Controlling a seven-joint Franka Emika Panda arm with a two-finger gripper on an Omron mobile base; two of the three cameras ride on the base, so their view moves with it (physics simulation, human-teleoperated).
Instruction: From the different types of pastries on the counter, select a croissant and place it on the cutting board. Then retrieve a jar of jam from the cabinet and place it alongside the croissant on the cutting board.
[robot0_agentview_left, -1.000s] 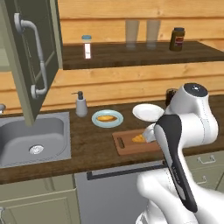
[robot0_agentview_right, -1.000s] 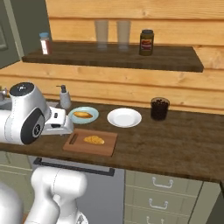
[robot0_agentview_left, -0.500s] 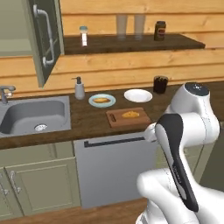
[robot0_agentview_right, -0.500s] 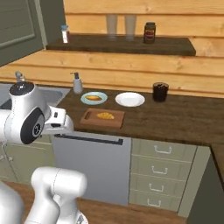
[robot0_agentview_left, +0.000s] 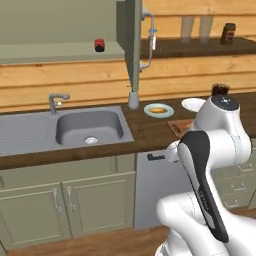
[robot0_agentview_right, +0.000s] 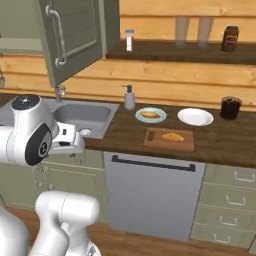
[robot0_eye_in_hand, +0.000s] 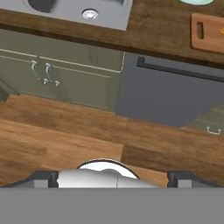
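On cutting board (robot0_agentview_right: 169, 139): croissant (robot0_agentview_right: 172, 136). Jar of jam (robot0_agentview_left: 99, 45) on cabinet shelf (door open). Pincer (robot0_eye_in_hand: 112, 177) spread, empty.

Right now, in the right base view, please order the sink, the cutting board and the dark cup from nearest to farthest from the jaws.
1. sink, at the left, just beside them.
2. cutting board, mid-counter, carrying the croissant.
3. dark cup, far right, by the wall.

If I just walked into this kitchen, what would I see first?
Probably the big white robot arm standing in front of the counter. Next, the open cabinet door above the sink, with a small red jar of jam on the shelf inside. A golden croissant lies on the cutting board.
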